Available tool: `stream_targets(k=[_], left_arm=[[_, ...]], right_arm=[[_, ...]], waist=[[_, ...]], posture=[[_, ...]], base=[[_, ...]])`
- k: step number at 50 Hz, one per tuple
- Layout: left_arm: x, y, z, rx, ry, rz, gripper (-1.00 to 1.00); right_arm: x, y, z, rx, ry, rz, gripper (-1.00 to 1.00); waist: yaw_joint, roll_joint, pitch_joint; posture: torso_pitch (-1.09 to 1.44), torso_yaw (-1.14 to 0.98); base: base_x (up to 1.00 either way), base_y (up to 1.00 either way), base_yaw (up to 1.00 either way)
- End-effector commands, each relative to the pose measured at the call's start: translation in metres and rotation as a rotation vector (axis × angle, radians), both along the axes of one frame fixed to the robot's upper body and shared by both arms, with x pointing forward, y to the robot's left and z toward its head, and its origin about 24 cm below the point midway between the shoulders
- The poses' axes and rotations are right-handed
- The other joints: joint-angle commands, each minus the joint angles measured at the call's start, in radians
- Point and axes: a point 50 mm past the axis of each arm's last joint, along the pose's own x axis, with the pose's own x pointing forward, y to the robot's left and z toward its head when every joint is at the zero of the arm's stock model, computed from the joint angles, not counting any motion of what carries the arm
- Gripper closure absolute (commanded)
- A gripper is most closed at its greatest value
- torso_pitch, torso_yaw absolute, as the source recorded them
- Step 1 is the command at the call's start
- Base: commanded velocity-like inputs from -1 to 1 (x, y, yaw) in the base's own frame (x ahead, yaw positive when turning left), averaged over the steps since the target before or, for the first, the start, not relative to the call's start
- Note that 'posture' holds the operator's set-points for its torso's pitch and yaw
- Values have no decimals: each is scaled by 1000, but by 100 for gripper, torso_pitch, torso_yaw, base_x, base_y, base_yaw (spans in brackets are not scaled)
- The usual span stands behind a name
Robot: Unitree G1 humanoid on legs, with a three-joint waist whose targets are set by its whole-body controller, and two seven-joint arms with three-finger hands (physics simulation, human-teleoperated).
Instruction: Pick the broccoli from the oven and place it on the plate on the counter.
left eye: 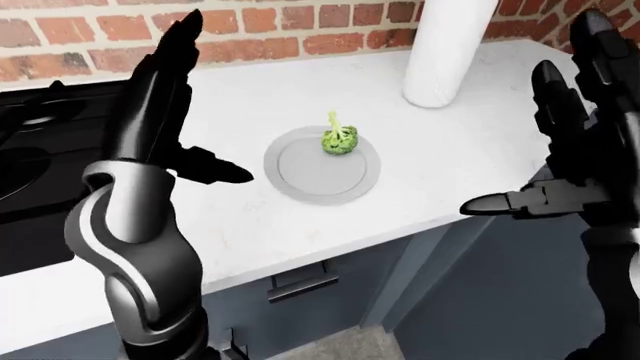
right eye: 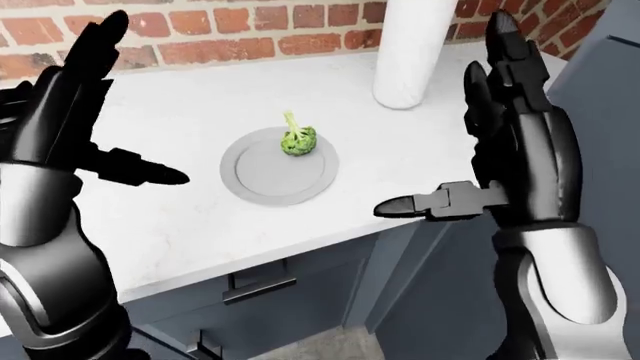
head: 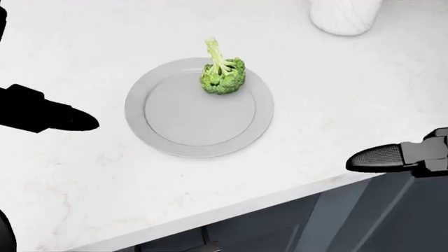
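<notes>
The green broccoli (head: 222, 73) rests head down, stem up, on the upper part of the round grey plate (head: 196, 123), which lies on the white counter (head: 329, 105). My left hand (left eye: 190, 112) is raised to the left of the plate, open, fingers pointing up and thumb (left eye: 215, 166) pointing toward the plate, touching nothing. My right hand (right eye: 470, 135) hangs open to the right of the plate, over the counter's edge, and its thumb (head: 388, 155) juts left. Neither hand holds anything.
A tall white cylinder (left eye: 445, 52) stands on the counter up and right of the plate, against a brick wall (left eye: 300, 34). A black stove (left eye: 30, 150) lies at the left. Dark blue cabinets with a drawer handle (left eye: 300, 281) run below the counter edge.
</notes>
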Motion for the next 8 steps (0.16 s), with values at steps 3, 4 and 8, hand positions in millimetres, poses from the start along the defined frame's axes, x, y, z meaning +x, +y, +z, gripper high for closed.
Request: stream_targets(k=[3, 4, 8], left_arm=[[-22, 9, 14, -47, -81, 35, -100], [-27, 11, 13, -56, -82, 37, -100], [-38, 20, 8, -69, -86, 58, -100]], right_arm=[[-16, -6, 11, -6, -73, -6, -100], [-19, -8, 12, -6, -77, -10, -100], [-27, -14, 15, -7, -91, -18, -100]], waist=[[0, -2, -20], [-1, -3, -19], [-1, -6, -14]], posture=[[0, 0], [0, 0], [0, 0]], base=[[0, 0, 0], [0, 0, 0], [0, 0, 0]])
